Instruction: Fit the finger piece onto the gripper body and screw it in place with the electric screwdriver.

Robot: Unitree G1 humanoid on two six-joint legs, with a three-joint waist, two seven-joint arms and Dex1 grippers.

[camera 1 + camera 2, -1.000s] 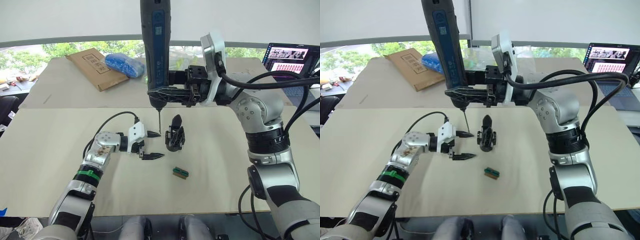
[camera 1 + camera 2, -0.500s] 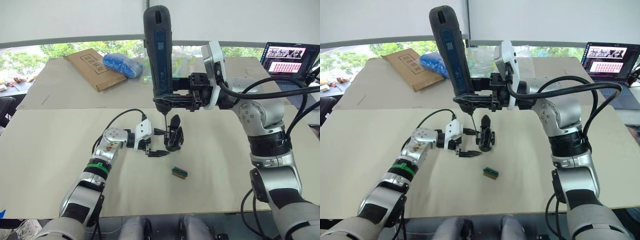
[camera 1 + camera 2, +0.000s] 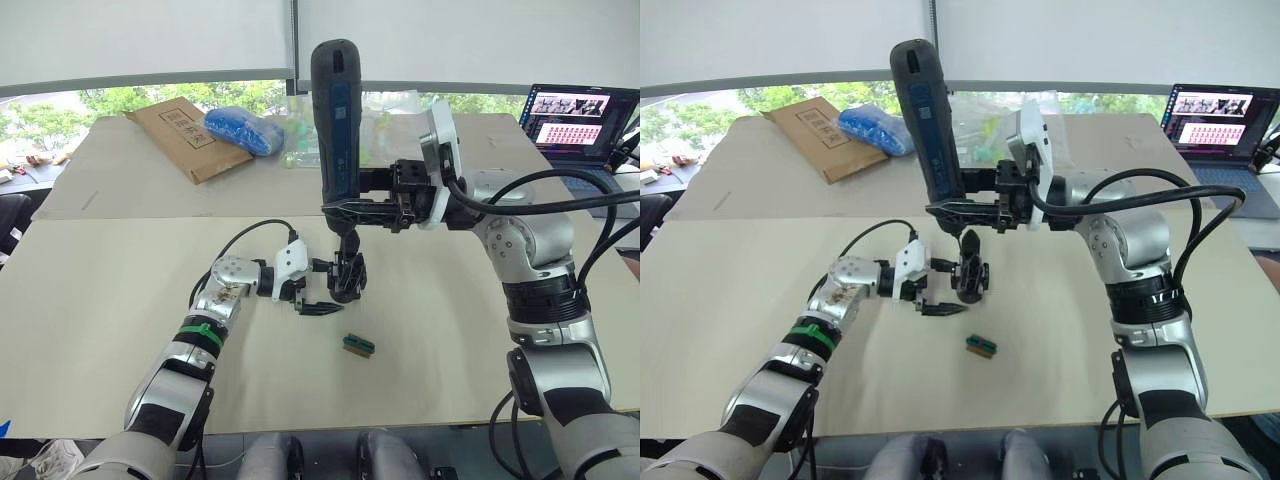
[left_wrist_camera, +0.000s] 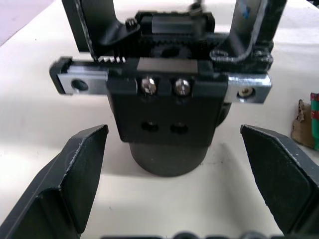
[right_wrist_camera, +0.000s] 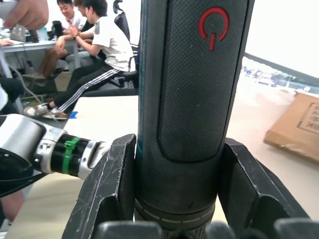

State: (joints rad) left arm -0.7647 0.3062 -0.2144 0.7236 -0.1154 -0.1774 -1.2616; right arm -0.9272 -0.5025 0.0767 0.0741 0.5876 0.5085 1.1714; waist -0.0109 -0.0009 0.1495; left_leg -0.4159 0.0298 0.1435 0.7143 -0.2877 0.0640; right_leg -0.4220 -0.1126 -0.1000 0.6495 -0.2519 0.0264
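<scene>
The gripper body [image 3: 348, 280], a chunky black block on a round base, stands at the middle of the near table. In the left wrist view the gripper body [image 4: 172, 117] shows two screw heads on its front. A pointed black finger [image 3: 350, 245] rises from it; I cannot tell whether this is the finger piece. My left gripper [image 3: 321, 288] is open right beside the body, with one fingertip [image 3: 318, 266] close to its side. My right gripper [image 3: 342, 207] is shut on the electric screwdriver [image 3: 335, 120], held upright with its bit just above the body.
A small green-topped block [image 3: 360, 345] lies in front of the body. On the far table lie a cardboard envelope [image 3: 185, 135], a blue bag [image 3: 245, 128] and clear plastic bags [image 3: 385, 105]. A laptop [image 3: 580, 115] stands at the right. Seated people [image 5: 94, 45] show behind.
My right arm has carried the screwdriver to the right and down, over the gripper body. My left gripper has moved right, up to the body, still open.
</scene>
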